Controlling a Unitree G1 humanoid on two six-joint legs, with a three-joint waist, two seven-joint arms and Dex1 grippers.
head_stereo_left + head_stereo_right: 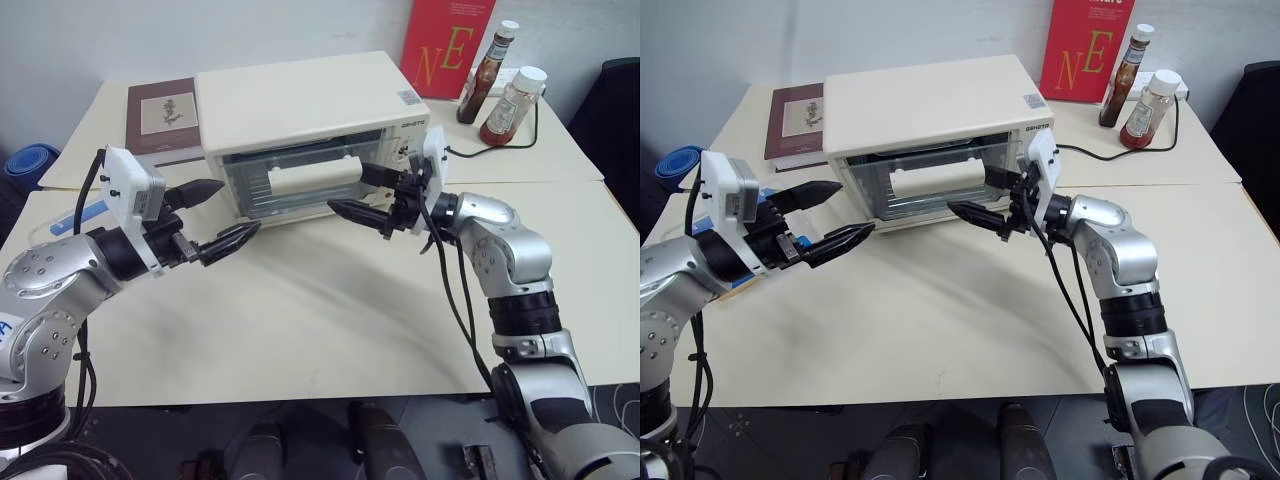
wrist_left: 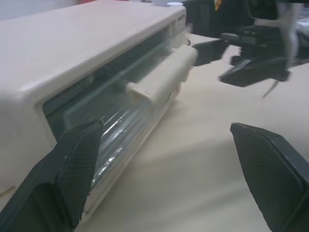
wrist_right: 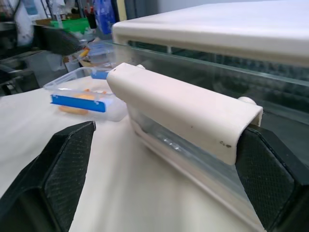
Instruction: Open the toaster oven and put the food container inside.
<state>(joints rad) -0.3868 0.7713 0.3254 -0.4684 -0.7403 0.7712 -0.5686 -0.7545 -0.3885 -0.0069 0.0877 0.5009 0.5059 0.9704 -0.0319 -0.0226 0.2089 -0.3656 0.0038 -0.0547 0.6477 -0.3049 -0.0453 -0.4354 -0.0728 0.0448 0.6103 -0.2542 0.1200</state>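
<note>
Jaws spread; cream toaster oven (image 1: 310, 125) door ajar.

A cream worktop (image 1: 300, 320) carries the toaster oven (image 1: 310, 125), which stands toward its far side with the glass door ajar. Beside the oven's left lies a brown book (image 1: 162, 115), and the food container (image 3: 84, 96) rests on the worktop further left. At the far right corner stand a red book (image 1: 445, 45) and two sauce bottles (image 1: 512, 105), with a black cable (image 1: 490, 152) trailing across the surface.
</note>
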